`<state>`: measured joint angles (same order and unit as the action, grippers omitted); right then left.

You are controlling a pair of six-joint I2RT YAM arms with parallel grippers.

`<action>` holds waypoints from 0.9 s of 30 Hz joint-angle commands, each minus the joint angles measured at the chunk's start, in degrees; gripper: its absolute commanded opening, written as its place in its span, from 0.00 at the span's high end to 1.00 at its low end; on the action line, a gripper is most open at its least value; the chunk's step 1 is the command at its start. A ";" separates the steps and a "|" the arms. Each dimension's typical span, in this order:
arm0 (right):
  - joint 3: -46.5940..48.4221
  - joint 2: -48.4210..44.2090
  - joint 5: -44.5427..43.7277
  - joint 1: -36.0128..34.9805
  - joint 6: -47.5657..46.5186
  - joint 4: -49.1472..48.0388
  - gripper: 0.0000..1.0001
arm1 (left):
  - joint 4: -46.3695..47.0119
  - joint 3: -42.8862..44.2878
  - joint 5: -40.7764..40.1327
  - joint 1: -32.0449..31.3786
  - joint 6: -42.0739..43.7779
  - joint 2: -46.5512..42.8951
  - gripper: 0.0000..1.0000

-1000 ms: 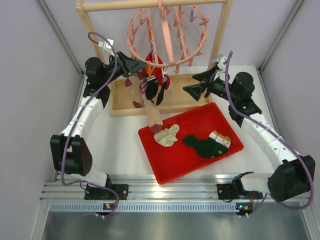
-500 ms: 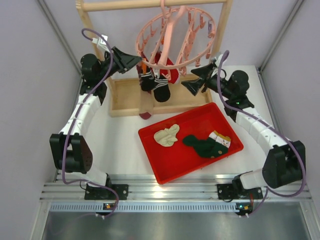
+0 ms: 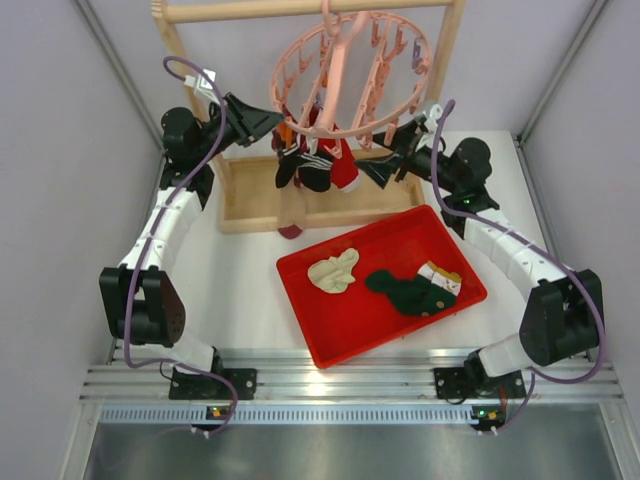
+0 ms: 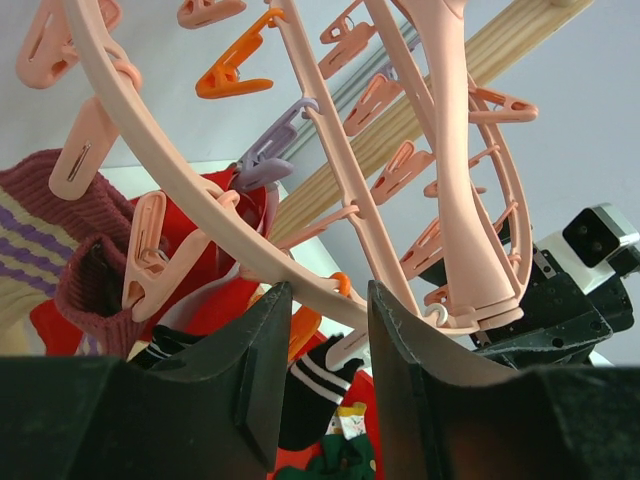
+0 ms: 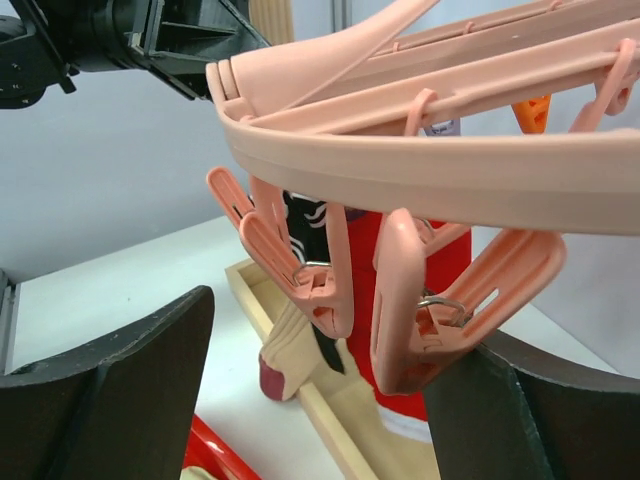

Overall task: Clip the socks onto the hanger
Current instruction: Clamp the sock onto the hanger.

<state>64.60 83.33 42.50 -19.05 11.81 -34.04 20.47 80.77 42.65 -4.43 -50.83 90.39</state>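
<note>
Top view: pink hanger (image 3: 332,60) hooked over the top bar of the wooden rack (image 3: 240,11), at 12 o'clock on the bench (image 3: 240,290). Three socks already clipped along the ring from 6 to 8 o'clock: black sock with white stripes (image 3: 300,168), red sock (image 3: 343,168) just beside it on its 3 o'clock side, tan sock (image 3: 292,210) hanging lowest, dark purplish toe down by the rack's base.

Red tray (image 3: 330,340) at 5 o'clock on the bench. Inside it, a cream sock (image 3: 333,271) toward 9 o'clock and a dark green sock (image 3: 403,290) toward 3 o'clock, apart from each other, the green one's striped cuff at its 3 o'clock end.

Left hand (image 3: 275,122) raised at the ring's 8 o'clock. Fingers (image 4: 255,370) only a little parted, nothing seen pinched. Rim crossing right over the tips in the wrist view; touching or not, cannot tell. Orange peg (image 4: 232,72) and purple peg (image 4: 275,150) dangling from the rim above, the tan sock's striped cuff held in a pink peg at 9 o'clock.

Right hand (image 3: 382,158) at the ring's 4 o'clock, just under the rim. Spread wide, gripping nothing. Two pink pegs (image 5: 300,270) hanging in the gap between its fingers, one overlapping the right finger's tip.
</note>
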 commanded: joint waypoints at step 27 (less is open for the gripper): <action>-4.75 -6.61 -6.73 -7.23 -4.96 0.91 0.33 | 6.42 -10.63 4.37 -0.49 5.19 -17.60 0.51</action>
<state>56.14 76.99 36.69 -24.40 8.86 -28.82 23.18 72.34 45.47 -4.29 -49.84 76.90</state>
